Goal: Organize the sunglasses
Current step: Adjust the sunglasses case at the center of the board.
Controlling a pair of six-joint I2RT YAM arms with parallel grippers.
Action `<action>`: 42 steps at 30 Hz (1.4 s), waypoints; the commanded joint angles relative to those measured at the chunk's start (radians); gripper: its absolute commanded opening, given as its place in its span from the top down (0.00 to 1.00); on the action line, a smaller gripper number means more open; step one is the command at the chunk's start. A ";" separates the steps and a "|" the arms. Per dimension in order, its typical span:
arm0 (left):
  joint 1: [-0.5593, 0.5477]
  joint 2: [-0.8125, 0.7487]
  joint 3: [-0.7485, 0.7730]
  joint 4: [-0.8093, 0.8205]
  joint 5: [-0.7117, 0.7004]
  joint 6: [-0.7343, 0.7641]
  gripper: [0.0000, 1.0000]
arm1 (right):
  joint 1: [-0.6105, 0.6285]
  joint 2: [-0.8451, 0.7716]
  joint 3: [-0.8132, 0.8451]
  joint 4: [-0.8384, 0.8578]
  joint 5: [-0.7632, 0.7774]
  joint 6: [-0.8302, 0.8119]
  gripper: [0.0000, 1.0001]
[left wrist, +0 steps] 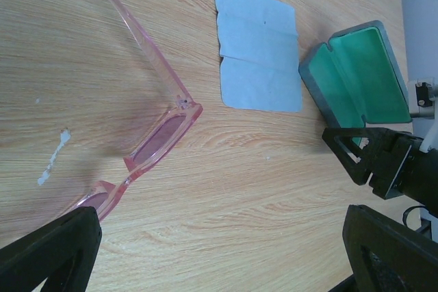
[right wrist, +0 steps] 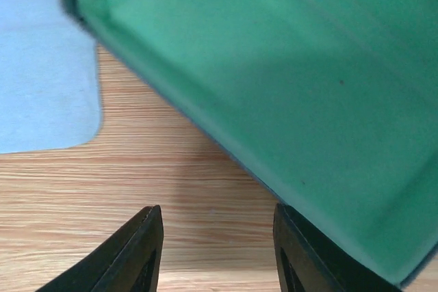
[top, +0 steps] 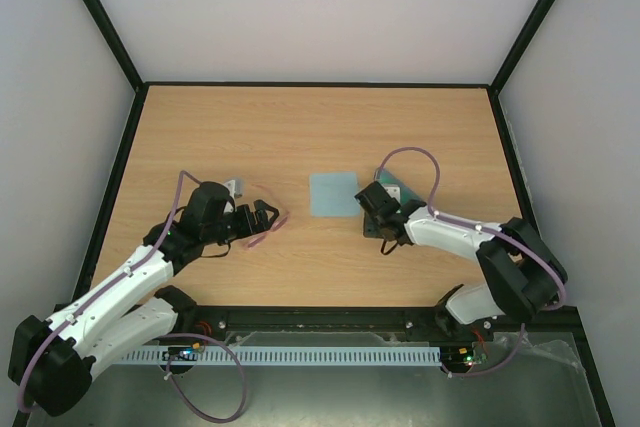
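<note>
Left gripper [left wrist: 222, 217]: we see its jaws spread as wide as they go and holding nothing. It sits low over the table [top: 300, 127] on the left side, nearest the arm bases.

Sunglasses [left wrist: 164, 131]: we find the pink see-through frame lying on the wood just ahead of the left gripper. One end of the front reaches the gripper's left finger [left wrist: 55, 251], and one slender arm is unfolded and runs away from it. We cannot tell whether finger and frame touch.

Right gripper [right wrist: 215, 237]: we see its jaws part-way apart with only bare wood between them. It is lowered at the near end of the case, with one finger [right wrist: 301, 251] close against the case's edge.

Cloth [left wrist: 259, 52]: we note a light-blue square lying flat near the middle of the table, creased along its folds. It sits between the sunglasses and the case, well apart from the former and just beside the latter.

Case [left wrist: 356, 73]: we see a grey-blue oblong shell standing open with its green lining showing. It lies on the right, farthest of the three items from the left gripper.
</note>
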 commanded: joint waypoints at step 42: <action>0.127 -0.084 -0.070 0.033 0.188 0.077 0.00 | -0.299 -0.061 -0.090 0.009 0.112 0.264 0.62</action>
